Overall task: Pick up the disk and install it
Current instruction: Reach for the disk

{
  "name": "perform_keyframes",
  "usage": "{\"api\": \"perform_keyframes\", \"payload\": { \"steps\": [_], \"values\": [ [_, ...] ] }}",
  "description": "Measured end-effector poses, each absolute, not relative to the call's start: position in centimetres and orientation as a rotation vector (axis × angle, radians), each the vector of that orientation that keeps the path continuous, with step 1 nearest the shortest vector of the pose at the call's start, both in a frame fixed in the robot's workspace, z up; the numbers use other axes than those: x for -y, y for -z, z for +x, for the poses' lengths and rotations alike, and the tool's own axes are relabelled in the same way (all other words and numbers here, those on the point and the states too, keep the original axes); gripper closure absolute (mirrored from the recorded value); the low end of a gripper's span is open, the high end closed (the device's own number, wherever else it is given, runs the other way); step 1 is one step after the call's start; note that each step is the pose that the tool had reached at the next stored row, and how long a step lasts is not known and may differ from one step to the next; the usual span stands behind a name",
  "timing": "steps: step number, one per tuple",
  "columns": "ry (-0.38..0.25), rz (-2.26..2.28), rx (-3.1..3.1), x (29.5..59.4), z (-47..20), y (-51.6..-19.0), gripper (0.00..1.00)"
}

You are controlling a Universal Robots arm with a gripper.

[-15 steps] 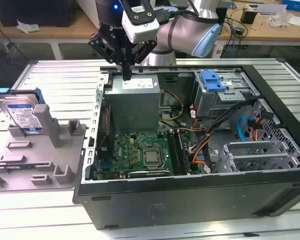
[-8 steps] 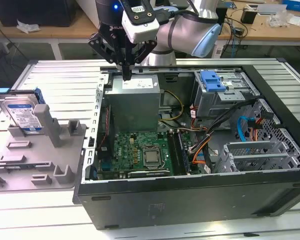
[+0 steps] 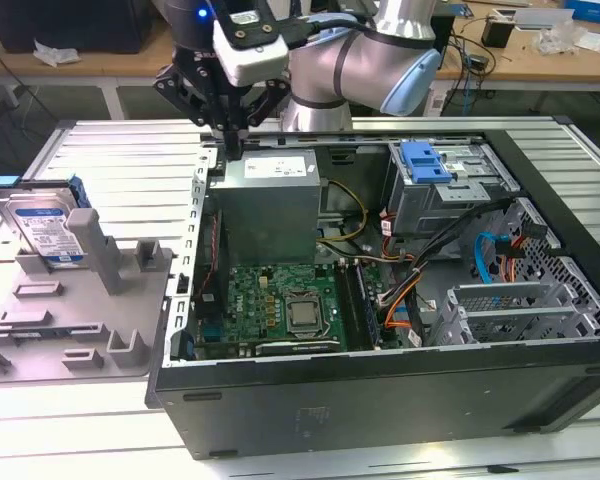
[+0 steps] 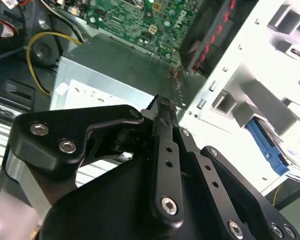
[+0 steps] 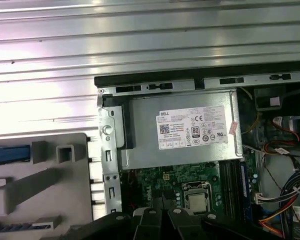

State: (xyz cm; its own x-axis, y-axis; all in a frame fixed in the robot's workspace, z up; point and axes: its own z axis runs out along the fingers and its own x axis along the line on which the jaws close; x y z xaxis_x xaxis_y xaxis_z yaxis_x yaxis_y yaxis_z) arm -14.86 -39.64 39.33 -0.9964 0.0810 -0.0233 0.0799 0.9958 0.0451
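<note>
We see the disk (image 3: 42, 228) not yet picked, standing in its holder (image 3: 130, 300) at nine o'clock of the case (image 3: 380, 395). The gripper (image 3: 233, 148), fingers (image 4: 162, 114) pressed together and empty, hovers over the power supply (image 3: 270, 205).

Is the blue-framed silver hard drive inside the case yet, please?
Out: the disk stands upright on the grey fixture beside the black case.

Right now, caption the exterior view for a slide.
Gripper hovers by the power supply of the open computer case; the disk stands in the grey fixture, untouched.
</note>
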Motion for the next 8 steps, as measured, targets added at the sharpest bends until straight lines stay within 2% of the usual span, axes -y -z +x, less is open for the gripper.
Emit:
{"api": "perform_keyframes", "payload": {
  "steps": [8],
  "values": [
    [-0.069,0.129,-3.113,38.6,-18.0,-39.3,0.89]
  ]
}}
